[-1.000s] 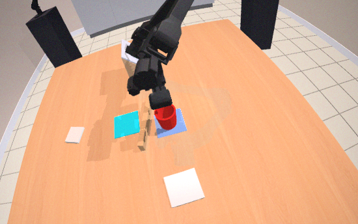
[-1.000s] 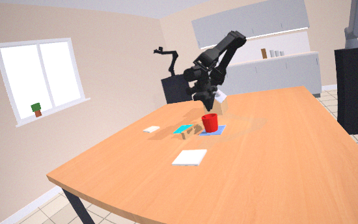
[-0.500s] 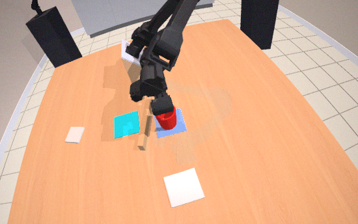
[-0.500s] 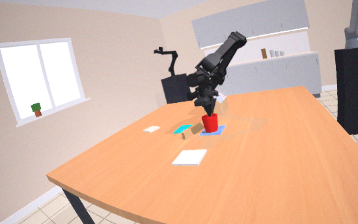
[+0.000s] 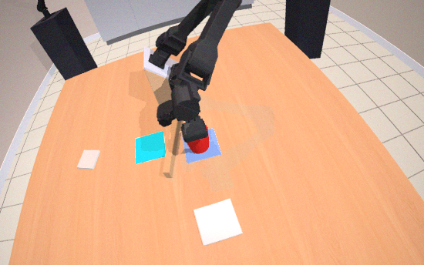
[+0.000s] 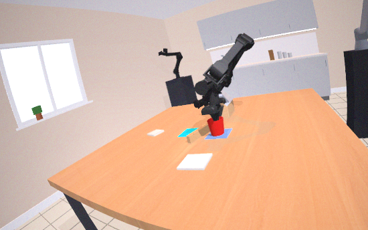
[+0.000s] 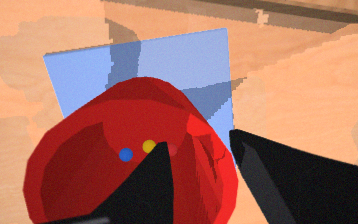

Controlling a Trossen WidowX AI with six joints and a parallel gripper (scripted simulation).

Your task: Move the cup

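My jaws [image 5: 195,140] [image 6: 217,118] were spread, one over the red cup [image 5: 199,146] [image 6: 216,128] [image 7: 130,112] and one beside it, and the move to the blue-green pad [image 5: 150,148] [image 6: 188,132] past them wasn't done.

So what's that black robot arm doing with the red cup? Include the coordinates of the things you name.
The robot arm [image 5: 204,62] [image 6: 225,68] has its pincer [image 7: 198,144] down at the red cup [image 5: 199,146] [image 6: 216,127] [image 7: 75,125], with one finger reaching inside and the other outside. The pincer is open and hasn't gripped the cup. The cup is on the blue pad [image 5: 214,148] [image 6: 228,131] [image 7: 185,55], with marbles inside. It still has to go over to the cyan pad [image 5: 150,147] [image 6: 188,132].
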